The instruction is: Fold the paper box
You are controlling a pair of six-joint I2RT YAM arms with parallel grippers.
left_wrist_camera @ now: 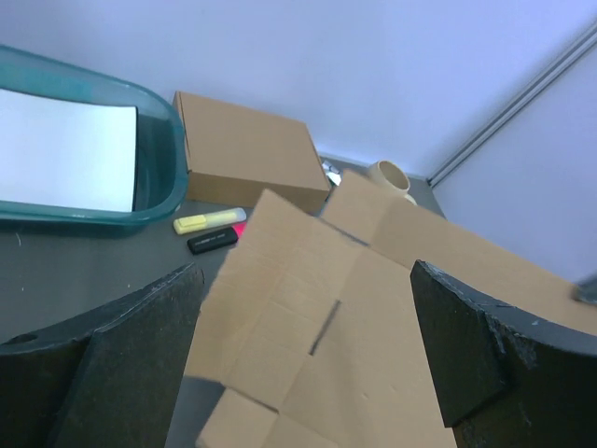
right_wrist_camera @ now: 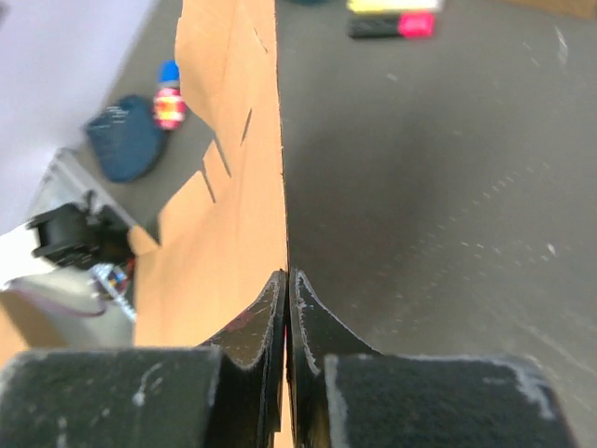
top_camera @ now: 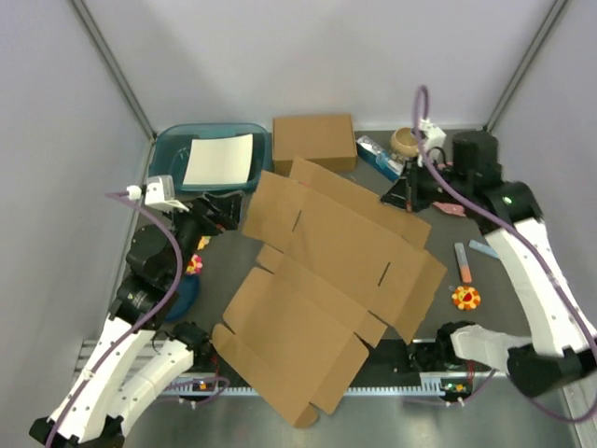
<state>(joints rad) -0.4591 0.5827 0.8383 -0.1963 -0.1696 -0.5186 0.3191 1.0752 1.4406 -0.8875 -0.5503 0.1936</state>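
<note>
Paper box (top_camera: pixel 322 280): plain brown cardboard, die-cut. It is unfolded as one sheet over the middle of the table (top_camera: pixel 229 261), its far end held up, running from the near edge between the arm bases to the far side. Flaps, tabs and slots are all open, and no wall is raised yet.

Handling, as judged: light; stiff across each panel but ready to bend along the scored creases. The smooth face is likely to slide on the table, and thin edges could crumple under a hard pinch. Best hold: a panel edge close to a crease, with the neighbouring panel pressed down.

Right gripper (right_wrist_camera: pixel 288 276): clenched on the far right edge of the paper box, cardboard seen edge-on between the pads. The arm runs up the right side and bends inward, wrist pointing left.

Left gripper (left_wrist_camera: pixel 306 271): fingers spread wide, grasping nothing, poised over the sheet's far left corner. The arm is stretched forward, wrist nearly level.

Surroundings: smaller cardboard box (top_camera: pixel 314 140) just beyond the sheet; teal tub (top_camera: pixel 166 149) holding white paper (top_camera: pixel 219 159); beige mug (top_camera: pixel 406 140); yellow highlighter (left_wrist_camera: pixel 207 221).
</note>
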